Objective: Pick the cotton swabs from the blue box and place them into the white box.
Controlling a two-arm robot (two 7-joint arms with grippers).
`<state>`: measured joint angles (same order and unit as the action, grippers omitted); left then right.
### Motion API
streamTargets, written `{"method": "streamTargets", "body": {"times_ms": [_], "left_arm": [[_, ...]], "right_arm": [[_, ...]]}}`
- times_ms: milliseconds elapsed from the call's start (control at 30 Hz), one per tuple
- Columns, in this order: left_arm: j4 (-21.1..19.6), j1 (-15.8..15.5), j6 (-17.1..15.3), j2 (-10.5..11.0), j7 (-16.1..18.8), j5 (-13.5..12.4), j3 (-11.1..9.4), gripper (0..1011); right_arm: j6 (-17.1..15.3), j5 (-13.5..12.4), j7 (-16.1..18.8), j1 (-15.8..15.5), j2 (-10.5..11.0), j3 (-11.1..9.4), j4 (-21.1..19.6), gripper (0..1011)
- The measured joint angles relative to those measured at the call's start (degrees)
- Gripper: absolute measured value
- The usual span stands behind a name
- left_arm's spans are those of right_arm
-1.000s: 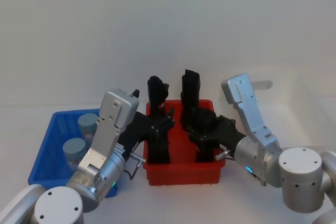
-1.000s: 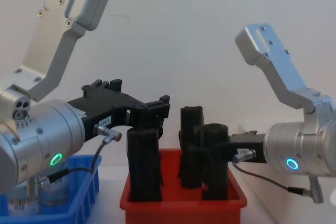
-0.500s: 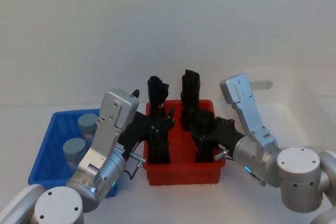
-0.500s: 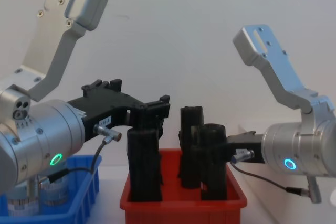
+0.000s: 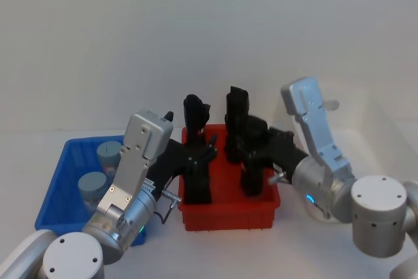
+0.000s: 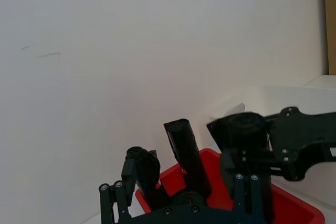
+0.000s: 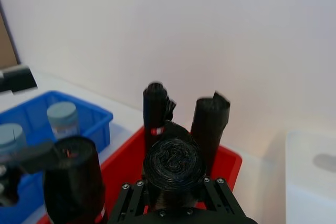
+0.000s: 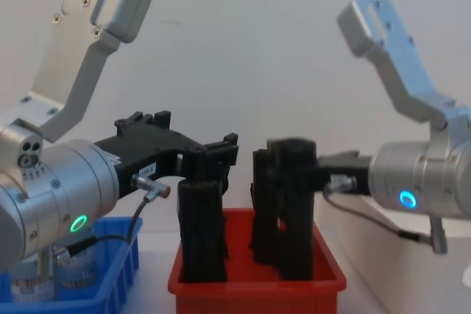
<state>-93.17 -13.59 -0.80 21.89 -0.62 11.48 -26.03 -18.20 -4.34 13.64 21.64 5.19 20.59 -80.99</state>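
My right pincer [image 5: 253, 143] is clamped around a black roll [image 5: 255, 168] and is lifting it upright at the right side of the red bin [image 5: 228, 215]. Its fingers press the roll's upper part from both sides, and the roll's foot is inside the bin. My left pincer [image 5: 202, 155] hangs over the left side of the same bin with its fingers spread wide above the top of a second roll [image 5: 196, 187]. From the chest view it sits very close over that roll, but I cannot tell whether it touches it. Two more rolls [image 5: 194, 112] stand upright along the bin's far wall.

The cotton swabs [image 5: 110, 153] are two tubs with grey-blue lids, both upright in the blue box [image 5: 65, 168], one behind the other. The box sits on the desk [image 5: 215, 253] just left of the red bin, beside my left arm. The white box [image 7: 310, 182] stands on the desk to the right of the red bin, near my right arm. Neither pincer is at the blue box.
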Motion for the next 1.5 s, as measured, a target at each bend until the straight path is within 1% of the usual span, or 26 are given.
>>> {"method": "streamTargets", "body": {"times_ms": [267,500,667,733,833,1167,1333,1500], "left_arm": [[0.00,0.00,0.00,0.00,0.00,0.00,0.00,1004],[0.00,0.00,0.00,0.00,0.00,0.00,0.00,1004],[0.00,0.00,0.00,0.00,0.00,0.00,0.00,1004],[0.00,0.00,0.00,0.00,0.00,0.00,0.00,1004],[0.00,0.00,0.00,0.00,0.00,0.00,0.00,1004],[0.00,0.00,0.00,0.00,0.00,0.00,0.00,1004],[0.00,0.00,0.00,0.00,0.00,0.00,0.00,1004],[0.00,0.00,0.00,0.00,0.00,0.00,0.00,1004]], "right_arm": [[3.21,-1.11,-0.87,0.54,0.36,-1.07,-3.00,427],[5.76,-1.54,-2.01,1.30,0.83,-2.22,-5.10,427],[8.30,-1.44,-3.70,2.21,1.62,-3.77,-6.62,427],[8.61,-1.40,-3.95,2.31,1.74,-3.97,-6.75,427],[10.09,-0.98,-5.46,2.81,2.42,-5.04,-7.30,427],[13.01,0.20,-9.97,3.15,4.50,-7.86,-7.30,427],[13.47,0.33,-12.29,2.53,5.45,-9.07,-6.12,427],[13.43,0.00,-13.83,2.04,5.91,-9.82,-4.58,427]]}}
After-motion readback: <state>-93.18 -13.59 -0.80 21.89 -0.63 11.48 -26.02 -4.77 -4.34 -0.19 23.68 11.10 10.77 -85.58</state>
